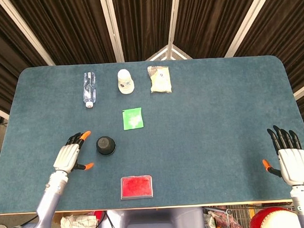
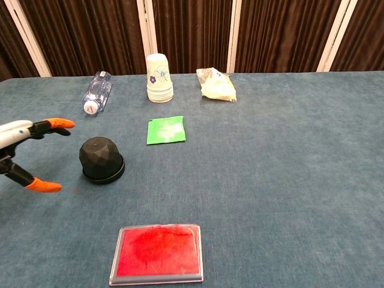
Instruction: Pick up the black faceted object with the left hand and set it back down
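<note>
Black faceted object (image 1: 105,145) is what you must look at first: it stands on the blue table (image 1: 217,101), in the left half and toward the near edge, with its wider rim down on the cloth. Your left hand (image 1: 71,154) is just beside it on its left side, not touching. The fingers are spread apart, with the orange fingertips (image 2: 59,123) above and the thumb tip below, and they hold nothing. In the chest view you can see a clear gap between these tips and the object.

Going to the right along the far row, you see a clear plastic bottle (image 1: 89,88) lying on its side with the cap toward you; I cannot tell if there is liquid inside. Next to it stands a stack of paper cups (image 2: 159,78), mouth down, with a small flower print on the side. Then comes a pale yellow packet (image 1: 159,79), lying flat; what is inside it, I cannot tell.

Between this row and the object lies a green sachet (image 1: 132,118), flat on the cloth. Near the front edge, to the right of the object, you see a shallow clear tray (image 2: 157,254) with a red pad that fills it.

Far on the right, your right hand (image 1: 290,158) hovers near the front corner of the table, well apart from everything. Its black fingers are straight and spread, and it is empty.
</note>
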You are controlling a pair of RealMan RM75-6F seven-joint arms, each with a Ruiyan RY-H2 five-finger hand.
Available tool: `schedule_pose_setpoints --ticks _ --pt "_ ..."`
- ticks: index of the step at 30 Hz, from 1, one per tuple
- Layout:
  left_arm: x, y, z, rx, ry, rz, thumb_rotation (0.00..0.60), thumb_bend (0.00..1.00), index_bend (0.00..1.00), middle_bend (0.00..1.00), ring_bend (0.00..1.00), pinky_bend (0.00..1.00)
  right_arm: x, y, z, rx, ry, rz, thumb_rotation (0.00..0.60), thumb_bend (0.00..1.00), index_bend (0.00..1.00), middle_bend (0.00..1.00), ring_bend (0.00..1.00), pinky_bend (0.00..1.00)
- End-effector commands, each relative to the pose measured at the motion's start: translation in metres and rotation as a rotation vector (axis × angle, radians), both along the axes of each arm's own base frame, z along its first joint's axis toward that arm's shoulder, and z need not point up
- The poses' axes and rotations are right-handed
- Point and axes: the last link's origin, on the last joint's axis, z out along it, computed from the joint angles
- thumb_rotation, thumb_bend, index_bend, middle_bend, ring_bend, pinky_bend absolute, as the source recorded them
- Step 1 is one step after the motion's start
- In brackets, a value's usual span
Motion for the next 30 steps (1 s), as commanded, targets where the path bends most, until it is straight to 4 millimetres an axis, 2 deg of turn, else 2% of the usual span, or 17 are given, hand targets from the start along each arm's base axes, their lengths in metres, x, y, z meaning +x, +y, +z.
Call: schedule_pose_setpoints --ticks 1,10,21,30 --pt "0.004 0.003 -0.006 -0.009 -0.003 -0.006 0.6 0.1 0.08 0.1 0.0 0.01 0.0 0.0 0.0 0.0 0.0 -0.002 0.6 0.29 0.05 0.02 0.06 0.01" --pt "0.019 0.004 -0.024 -0.048 -0.047 -0.022 0.6 0.1 0.08 0.12 0.0 0.0 -0.001 -0.002 0.0 0.002 -0.001 -0.006 0.6 0.29 0.05 0.02 0.06 0.01" --pt "0.01 0.012 -0.039 -0.036 -0.164 0.04 0.6 0.1 0.08 0.13 0.0 0.0 -0.002 -0.002 0.0 0.007 -0.003 -0.007 0.6 0.29 0.05 0.02 0.06 0.01" --pt "0.016 0.018 -0.049 -0.014 -0.196 0.003 0.6 0.1 0.08 0.13 0.0 0.0 -0.003 -0.002 -0.002 0.014 -0.006 -0.011 0.6 0.29 0.05 0.02 0.06 0.01"
